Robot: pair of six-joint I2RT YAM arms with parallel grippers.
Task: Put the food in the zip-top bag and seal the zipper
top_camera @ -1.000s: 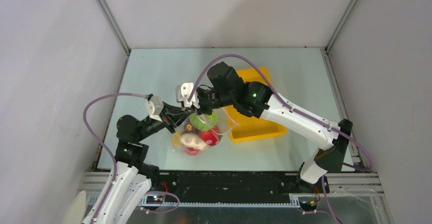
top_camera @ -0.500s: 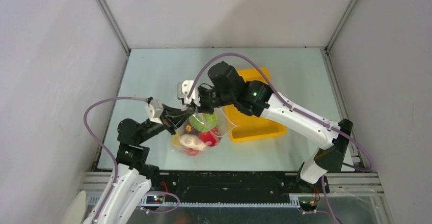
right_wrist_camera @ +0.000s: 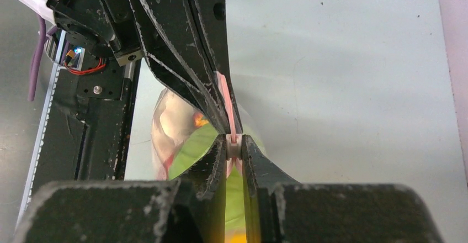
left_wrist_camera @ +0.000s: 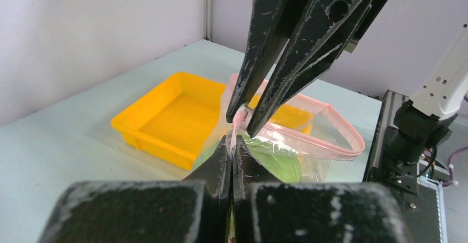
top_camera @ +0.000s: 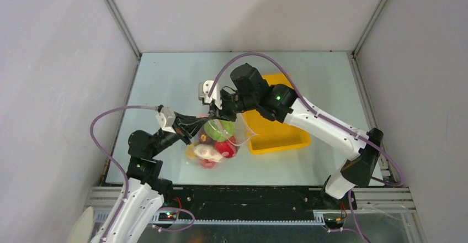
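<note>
The clear zip-top bag (top_camera: 218, 141) lies on the table holding the food: pale green cabbage (top_camera: 219, 129), red apple (top_camera: 227, 149) and yellow and white pieces. My left gripper (top_camera: 200, 122) is shut on the bag's corner at its pink zipper (left_wrist_camera: 309, 143). My right gripper (top_camera: 211, 114) is shut on the small white slider on the zipper (right_wrist_camera: 233, 143), right against my left fingertips (right_wrist_camera: 212, 110). In the left wrist view the mouth past the grippers gapes open, with cabbage (left_wrist_camera: 276, 160) behind it.
A yellow rectangular tray (top_camera: 273, 127) stands just right of the bag and shows in the left wrist view (left_wrist_camera: 165, 116). The enclosure walls and the table's frame edges surround the workspace.
My right arm has swung slightly up and right, its wrist rotating, while the gripper stays at the zipper. My left gripper has stayed nearly in place, still holding the bag corner.
</note>
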